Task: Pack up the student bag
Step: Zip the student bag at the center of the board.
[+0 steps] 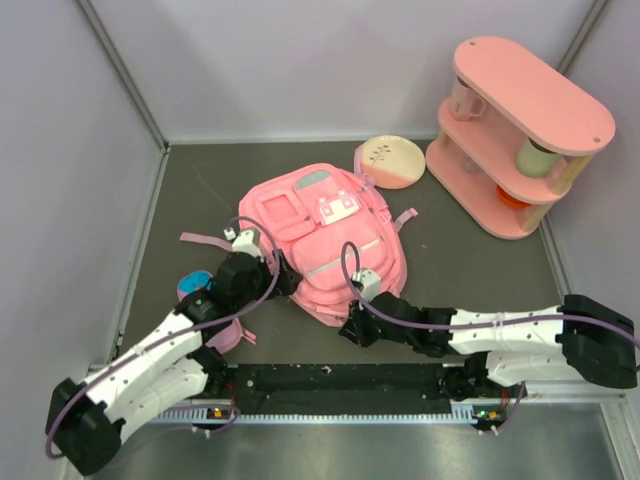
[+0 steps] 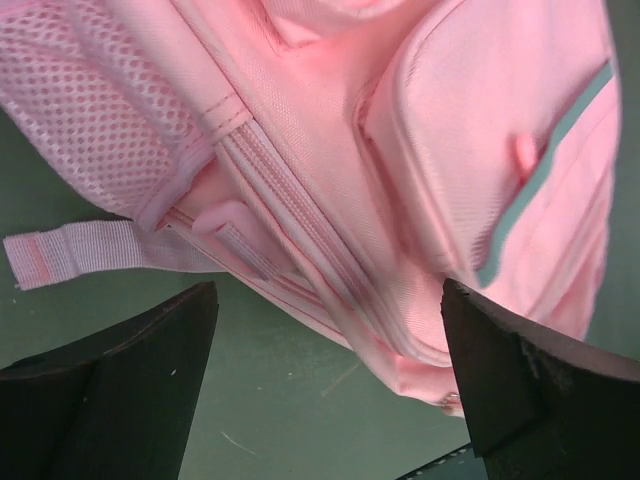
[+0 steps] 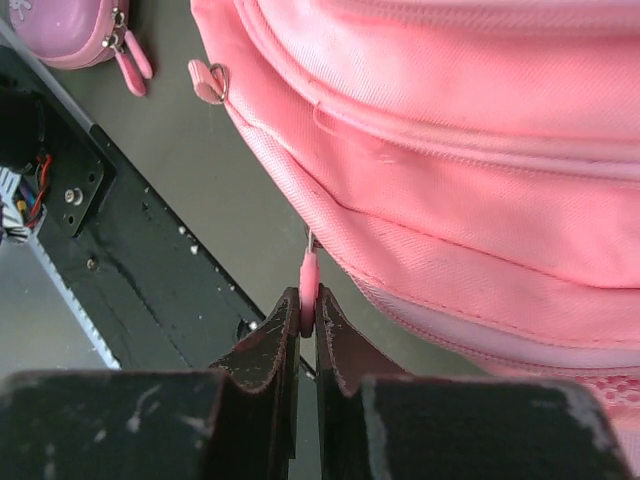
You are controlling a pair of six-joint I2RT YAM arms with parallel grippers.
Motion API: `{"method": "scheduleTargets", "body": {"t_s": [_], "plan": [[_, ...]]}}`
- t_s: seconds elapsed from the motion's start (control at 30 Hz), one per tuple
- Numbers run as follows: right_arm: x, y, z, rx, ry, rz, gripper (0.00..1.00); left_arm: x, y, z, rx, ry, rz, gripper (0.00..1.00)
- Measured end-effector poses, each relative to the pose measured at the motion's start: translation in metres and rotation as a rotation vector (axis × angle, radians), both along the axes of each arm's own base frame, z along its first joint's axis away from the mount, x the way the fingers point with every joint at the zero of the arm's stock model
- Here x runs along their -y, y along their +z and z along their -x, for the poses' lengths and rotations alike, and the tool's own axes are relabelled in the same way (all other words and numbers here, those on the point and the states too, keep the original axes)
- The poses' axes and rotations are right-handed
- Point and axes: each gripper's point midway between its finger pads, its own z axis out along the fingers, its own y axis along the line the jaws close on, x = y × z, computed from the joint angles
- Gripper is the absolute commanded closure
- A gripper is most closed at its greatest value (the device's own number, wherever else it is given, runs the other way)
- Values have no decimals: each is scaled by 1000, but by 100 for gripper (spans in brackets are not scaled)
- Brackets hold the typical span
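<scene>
The left hand point(image 1: 287, 281) is spread wide and holds nothing. Its two dark fingers point(image 2: 130, 390) stand far apart, and the left edge of the student bag point(image 1: 320, 240) lies just in front of them. Straight ahead of this hand, the wrist view shows a zipper seam and a front pocket with a grey-green stripe point(image 2: 540, 180). On the left of the fingers is a mesh side pocket point(image 2: 80, 100), and below it a loose strap end point(image 2: 70, 255) lies flat on the dark counter point(image 1: 450, 250). Behind this hand, close to its arm, a blue object point(image 1: 193, 284) is partly hidden (I cannot tell what it is).

The bag lies flat in the middle of the counter, between the two hands, with its front pockets facing up.

The right hand point(image 1: 352, 330) is at the near edge of the bag. Its fingers point(image 3: 265, 345) are pressed together and pinch a small pink zip tab point(image 3: 308, 285), which hangs from the lower seam of the bag. Farther in front of this hand, a second zip tab point(image 3: 208, 82) hangs from the edge of the bag, and a small pink pouch point(image 3: 65, 30) lies beyond it.

Far beyond the right hand, past the bag, a cream and pink plate point(image 1: 392, 160) lies just beside a pink two-level shelf point(image 1: 520, 130) that carries cups.
</scene>
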Motion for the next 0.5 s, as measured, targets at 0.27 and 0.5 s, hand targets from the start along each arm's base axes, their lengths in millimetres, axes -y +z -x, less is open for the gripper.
{"method": "scheduleTargets", "body": {"t_s": [0.27,0.5], "plan": [[6,4,-12,35,-31,15,100,-1,2,19,24,72,214,1],[12,5,-13,35,-42,5,100,32,-44,61,-114,10,284,1]]}}
